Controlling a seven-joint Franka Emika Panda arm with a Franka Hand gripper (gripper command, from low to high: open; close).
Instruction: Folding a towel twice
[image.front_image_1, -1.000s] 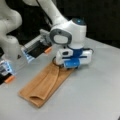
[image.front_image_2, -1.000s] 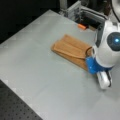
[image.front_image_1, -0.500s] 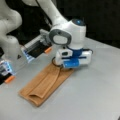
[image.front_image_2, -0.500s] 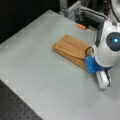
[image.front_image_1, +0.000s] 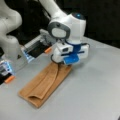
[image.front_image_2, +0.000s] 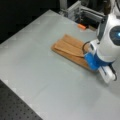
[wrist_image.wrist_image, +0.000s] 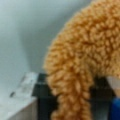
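The orange-tan towel (image.front_image_1: 41, 86) lies on the grey table as a long narrow strip, with one long side folded over onto the rest. It shows in both front views (image.front_image_2: 67, 48). My gripper (image.front_image_1: 65, 65) stands over the towel's far end, low to the table, with its blue-tipped hand (image.front_image_2: 91, 61) covering that end. In the wrist view a thick bunch of fuzzy terry cloth (wrist_image.wrist_image: 85, 55) runs down between the dark fingers (wrist_image.wrist_image: 42, 97), which are shut on it. The pinched end rises slightly off the table.
My arm's white base (image.front_image_1: 10, 30) stands at a front view's left beside a device with blue lights (image.front_image_1: 27, 56) and an orange piece (image.front_image_1: 9, 79). A metal frame (image.front_image_2: 82, 10) and an orange part (image.front_image_2: 81, 26) sit behind the table (image.front_image_2: 37, 67).
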